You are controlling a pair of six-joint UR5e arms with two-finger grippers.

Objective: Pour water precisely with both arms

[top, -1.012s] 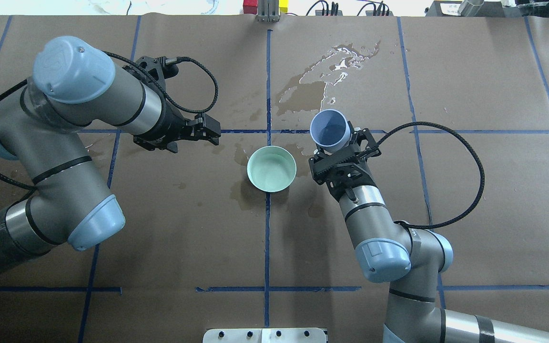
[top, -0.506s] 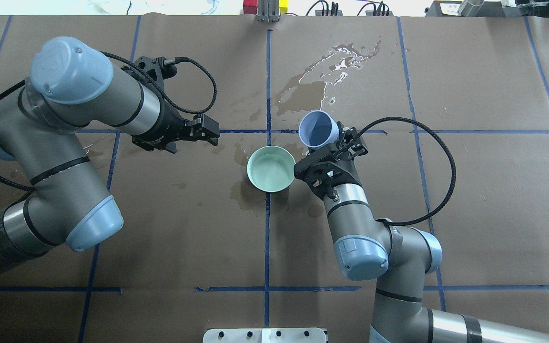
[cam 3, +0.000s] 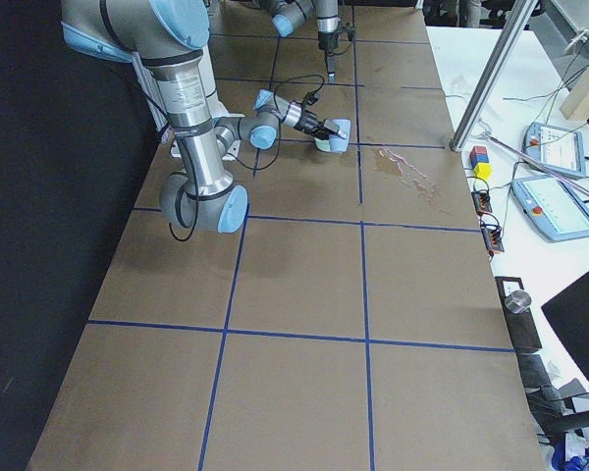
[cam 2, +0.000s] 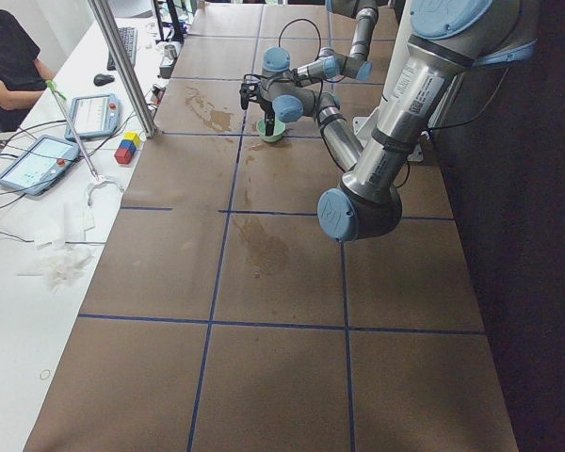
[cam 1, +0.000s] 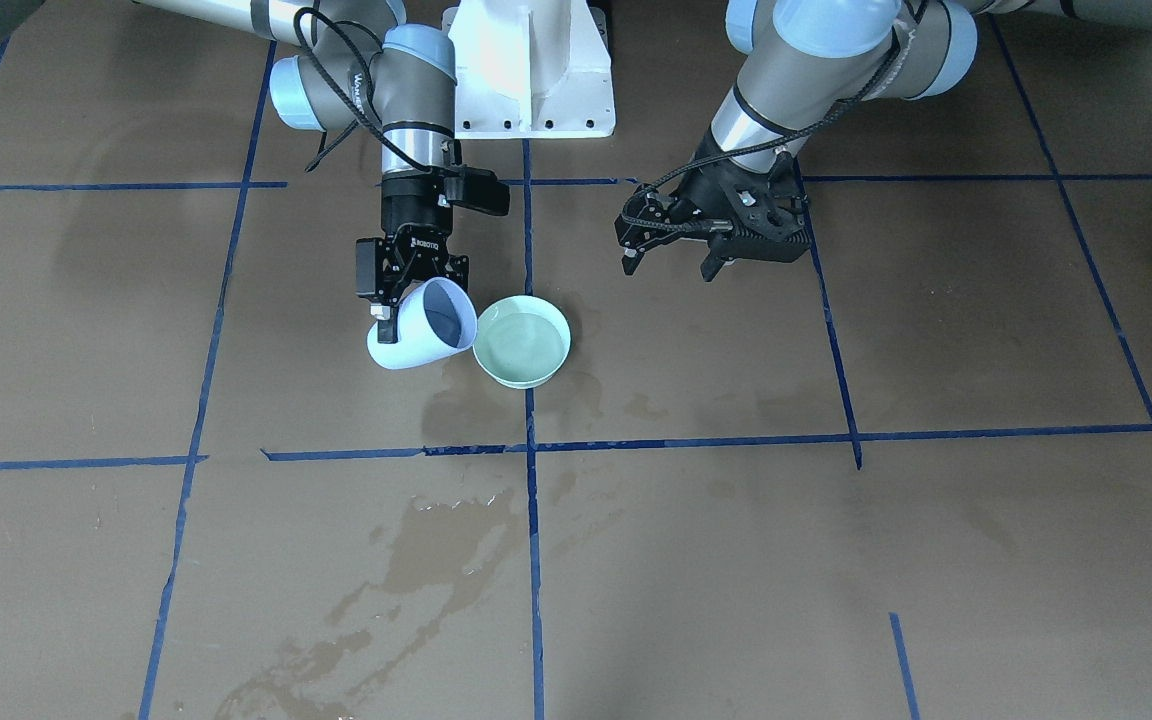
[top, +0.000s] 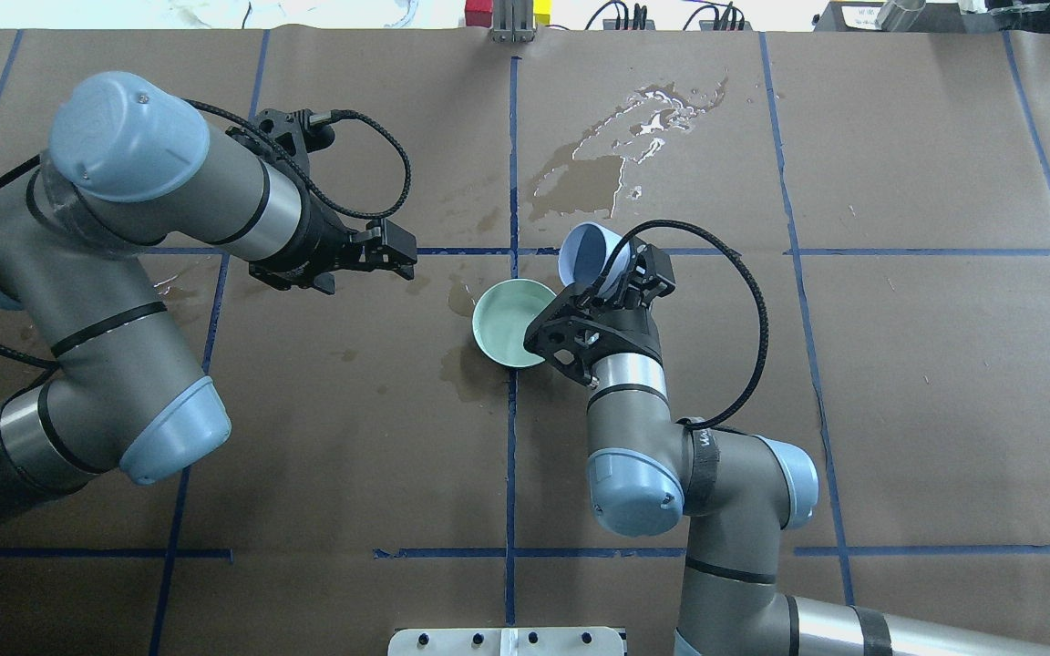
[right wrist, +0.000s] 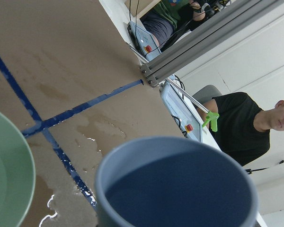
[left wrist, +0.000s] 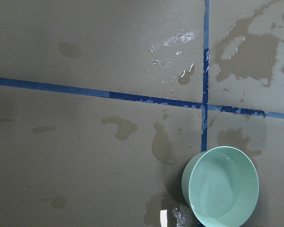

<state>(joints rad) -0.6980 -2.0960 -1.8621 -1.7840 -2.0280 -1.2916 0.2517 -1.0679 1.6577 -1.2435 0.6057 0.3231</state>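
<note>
Clamping the tilted blue cup (top: 584,253), the right gripper (top: 618,273) sits at two o'clock of the green bowl (top: 486,319), which holds water (left wrist: 220,184); the left gripper (top: 405,253), fingers apart, hovers at ten o'clock.

Brown table (top: 926,410) with blue tape lines (top: 510,456)

Here are my silver-grey tube limbs, left arm (top: 247,205) and right arm (top: 625,401), with pale blue joint caps (top: 128,137) and thin black bands. Black braided cables (top: 407,178) loop out to my black left gripper (cam 1: 668,262) and right gripper (cam 1: 398,305), the right one lettered ROBOTIQ in white.
</note>
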